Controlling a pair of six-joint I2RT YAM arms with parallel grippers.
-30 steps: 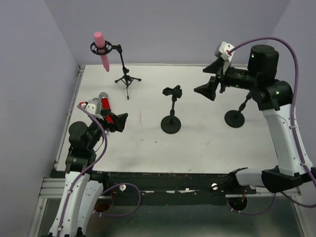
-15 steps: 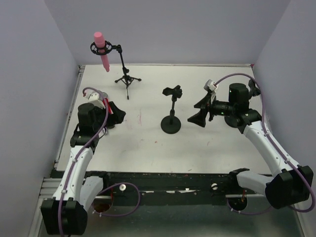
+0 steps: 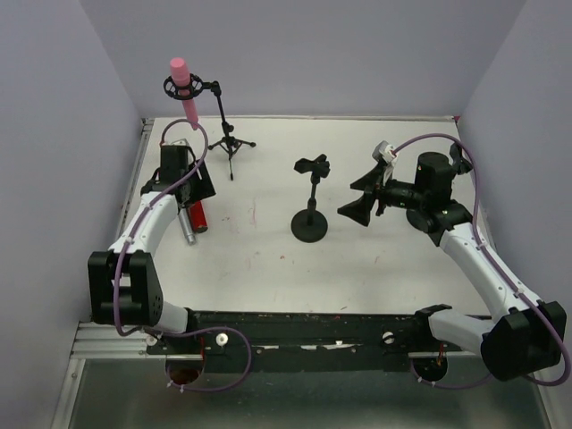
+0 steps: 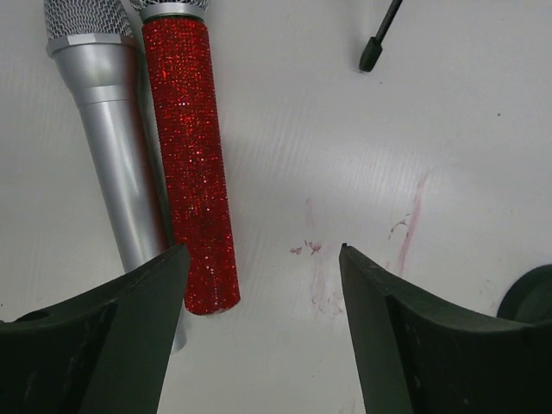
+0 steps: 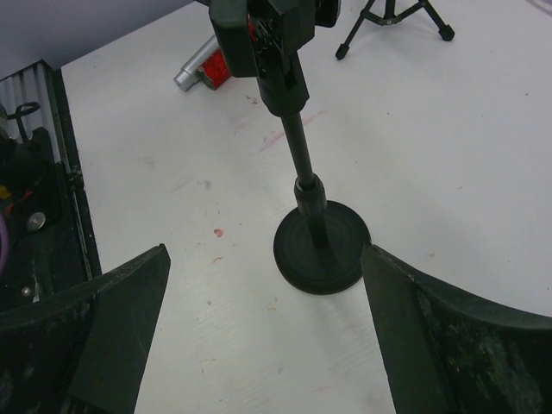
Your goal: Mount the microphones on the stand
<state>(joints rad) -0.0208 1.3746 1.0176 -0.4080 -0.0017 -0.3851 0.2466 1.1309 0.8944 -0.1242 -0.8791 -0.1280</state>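
Two unmounted: red microphone (image 4: 188, 164), silver microphone (image 4: 112, 138); left hand (image 4: 259, 250) had swung over them, spread, empty, pickup likely next; right hand (image 5: 265, 248) spread before stand (image 5: 302, 164).

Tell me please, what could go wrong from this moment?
1. The red microphone and the silver microphone lie close side by side, so the open left gripper may catch both, or push one away.
2. The open right gripper faces the round-base stand; a bump on its thin pole might tip it.
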